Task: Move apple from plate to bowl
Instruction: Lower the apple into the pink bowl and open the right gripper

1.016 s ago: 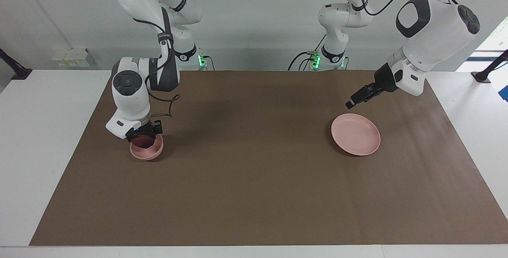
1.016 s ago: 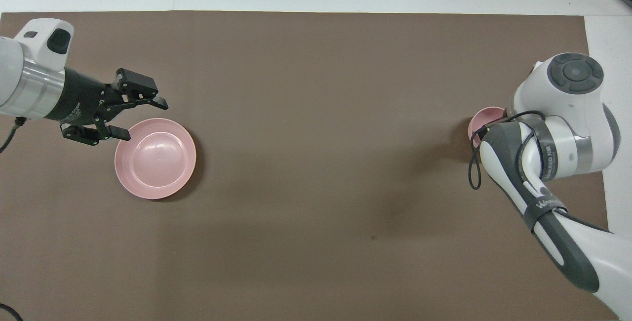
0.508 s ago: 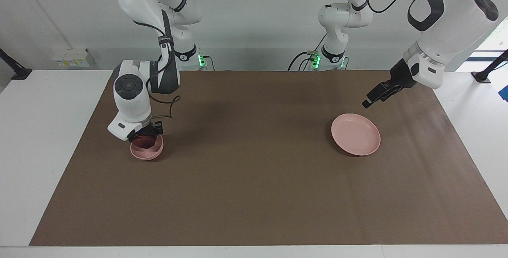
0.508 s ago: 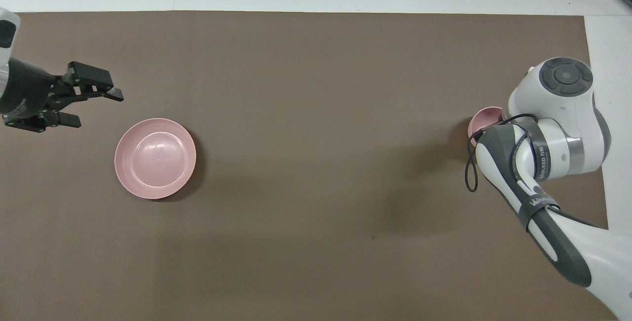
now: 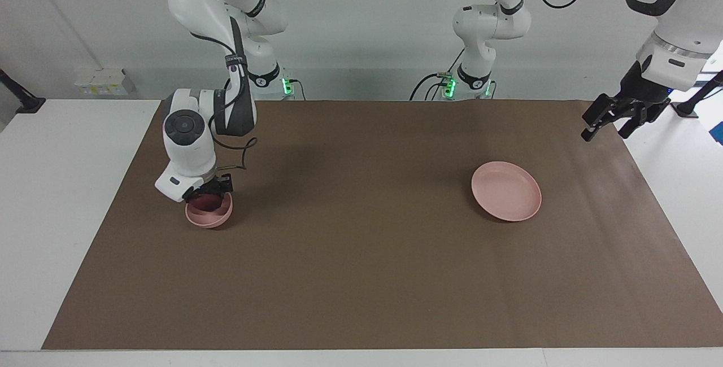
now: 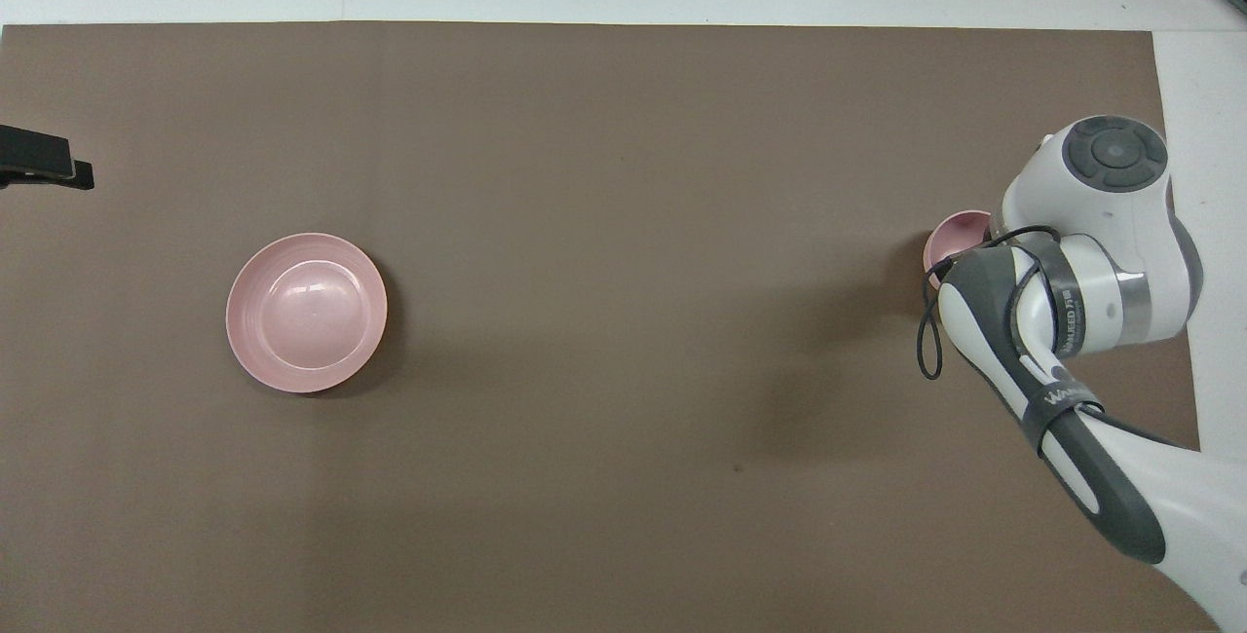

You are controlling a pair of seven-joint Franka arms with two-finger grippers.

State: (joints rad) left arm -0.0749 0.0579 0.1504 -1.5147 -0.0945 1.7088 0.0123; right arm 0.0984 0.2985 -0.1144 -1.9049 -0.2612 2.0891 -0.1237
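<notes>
Right gripper (image 5: pixel 210 191) sits low over the bowl (image 5: pixel 210 219), with the apple (image 5: pixel 204 204) in the bowl directly beneath its jaws; whether they grip or have parted cannot be told. Confirm release, then lift straight up, clear of the rim. The plate (image 5: pixel 508 192) lies bare. Left gripper (image 5: pixel 613 121) is drawing back, jaws apart, well away from the plate.

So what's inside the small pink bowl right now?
The dark red apple sits in the bowl, seen in the facing view. The right gripper, directly over it, hides the apple's top; overhead, the arm covers most of the bowl.
</notes>
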